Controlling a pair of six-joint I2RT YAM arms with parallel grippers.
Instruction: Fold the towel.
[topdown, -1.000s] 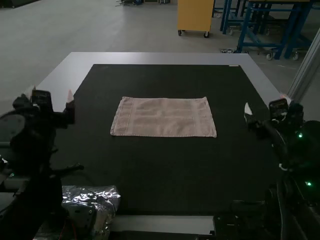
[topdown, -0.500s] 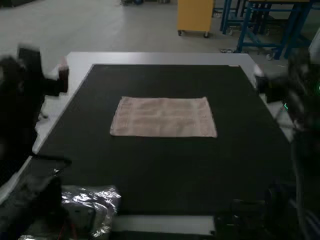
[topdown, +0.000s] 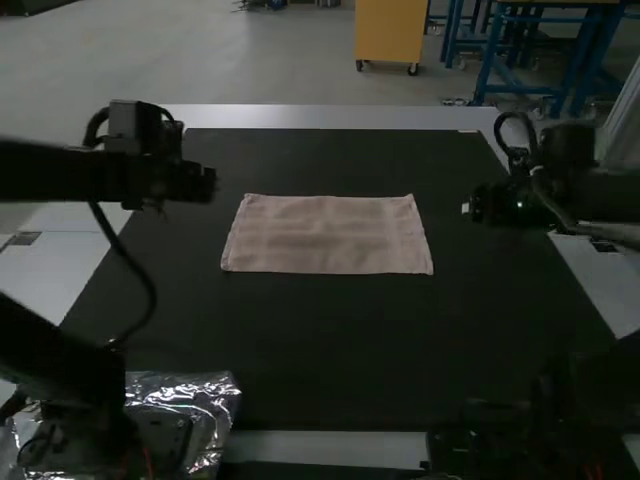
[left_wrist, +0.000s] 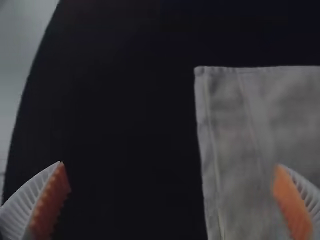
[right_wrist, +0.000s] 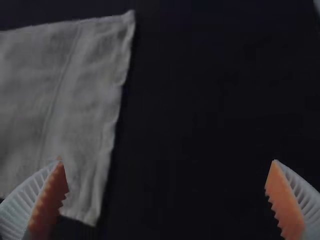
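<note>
A pinkish-beige rectangular cloth towel (topdown: 327, 235) lies flat on a black rectangular mat (topdown: 330, 340), toward twelve o'clock from its centre. The black left gripper (topdown: 200, 184) is at the towel's ten o'clock, the black right gripper (topdown: 478, 207) near three, both spread wide.

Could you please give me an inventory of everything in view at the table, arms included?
Towel: one, pinkish beige, lying flat on the mat
Mat: one, black, over most of the tabletop
Table: one, pale grey, under the mat
Crinkled shiny sheet: one, silvery, near left corner
Left arm, right arm: two, dark, one at each side
Left gripper, right gripper: two, white ribbed fingers with orange pads, open, towards the towel's two ends
</note>
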